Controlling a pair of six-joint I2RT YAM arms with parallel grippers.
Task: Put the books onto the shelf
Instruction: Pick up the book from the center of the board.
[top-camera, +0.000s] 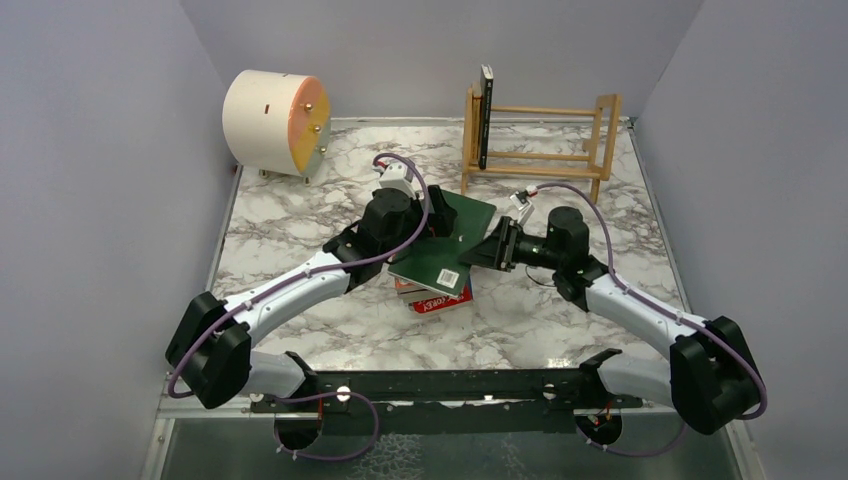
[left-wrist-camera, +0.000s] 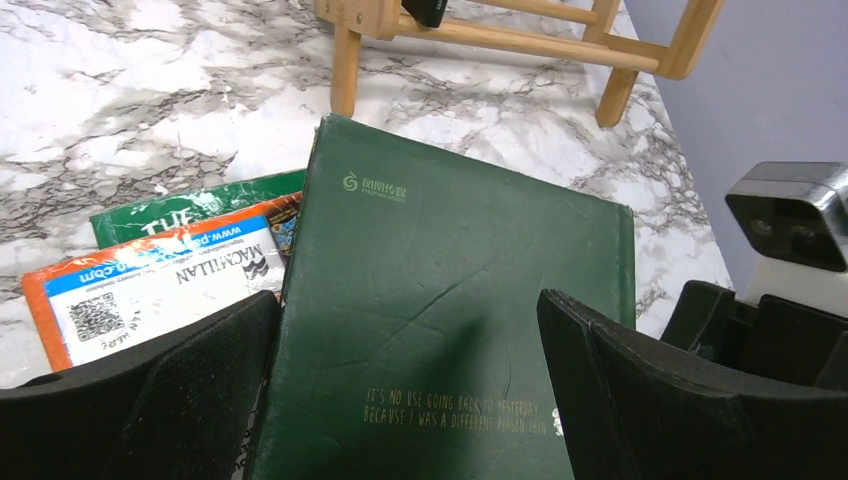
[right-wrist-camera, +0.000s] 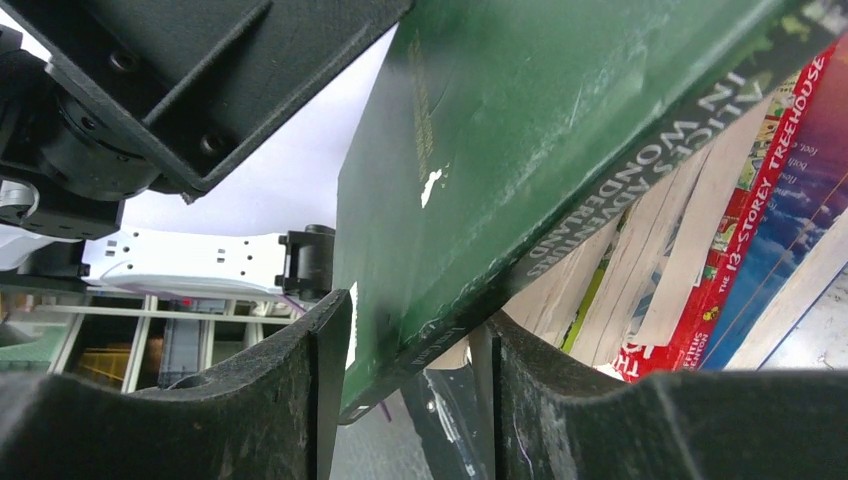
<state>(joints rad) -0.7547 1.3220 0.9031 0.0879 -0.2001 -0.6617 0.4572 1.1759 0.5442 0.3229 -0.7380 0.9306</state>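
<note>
**Right gripper** (right-wrist-camera: 410, 335): Jaws closing across the edge of the green book (right-wrist-camera: 520, 110) near one end of its spine. One finger lies on the front cover and the other under the back, and the pads are not yet both pressed on it. The arm reaches in low from the right.

**Green book:** Dark green cover with pale spine lettering and a small chip in the cover film. It is the top item of the stack (top-camera: 440, 298) at mid-table, and it slants with the side at the right gripper lifted off the books beneath.
- *Handling, as judged:* It is light and thin, and fairly stiff along the spine but floppy toward the open page edge.
- *Risk:* The smooth cover is probably slippery, so a pinch at one corner may let the book pivot or droop.
- *Best hold:* Over the spine nearer its middle, seated deep in the jaws.

**Left gripper** (left-wrist-camera: 408, 310): Fingers spread wide above the same cover and gripping nothing. Whether the tips rest on the cover cannot be told.

**Stack, remainder:** Paperbacks fanned unevenly on the marble table (top-camera: 300, 220), with pale page edges showing. They include a red one (right-wrist-camera: 760, 230), an orange one (left-wrist-camera: 150, 290) with a white label, and a green illustrated one (left-wrist-camera: 190, 210).

**Shelf** (top-camera: 540, 140): Light-wood rack at the far right of the table, well apart from the stack. One dark book (top-camera: 486, 115) stands upright against its left end frame.

**Cream cylinder** (top-camera: 275, 120): Stands at the far left and plays no part in the task.
</note>
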